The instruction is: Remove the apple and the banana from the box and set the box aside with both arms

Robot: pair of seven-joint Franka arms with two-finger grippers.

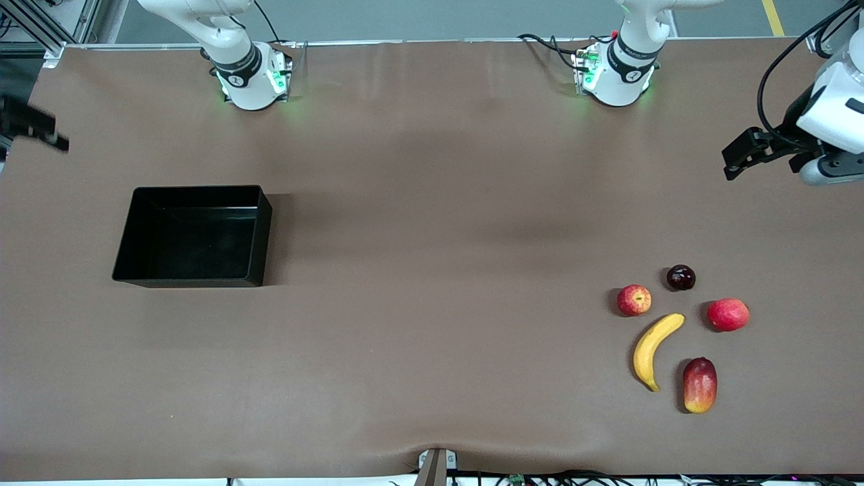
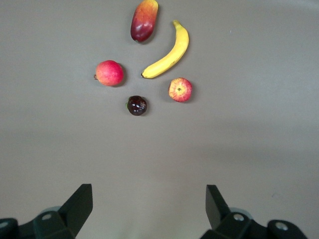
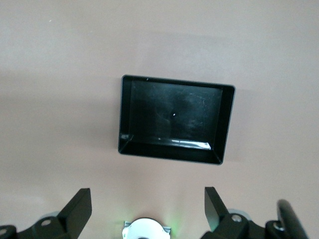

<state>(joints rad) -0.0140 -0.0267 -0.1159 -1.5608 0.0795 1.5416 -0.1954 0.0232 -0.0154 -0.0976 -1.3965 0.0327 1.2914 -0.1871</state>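
Box (image 1: pixel 194 236) stood empty toward the right arm's end of the worktop. Apple (image 1: pixel 634 300) and banana (image 1: pixel 655 349) lay outside it, toward the left arm's end. Left gripper (image 2: pixel 149 209) and right gripper (image 3: pixel 148 209): jaws wide, holding nothing. Box probably light, stiff, slippery; grip opposite walls.

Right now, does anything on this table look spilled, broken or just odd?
Nothing spilled or damaged. One oddity: the box sits empty toward the right arm's end, while the apple and banana lie on the table among other fruit toward the left arm's end.
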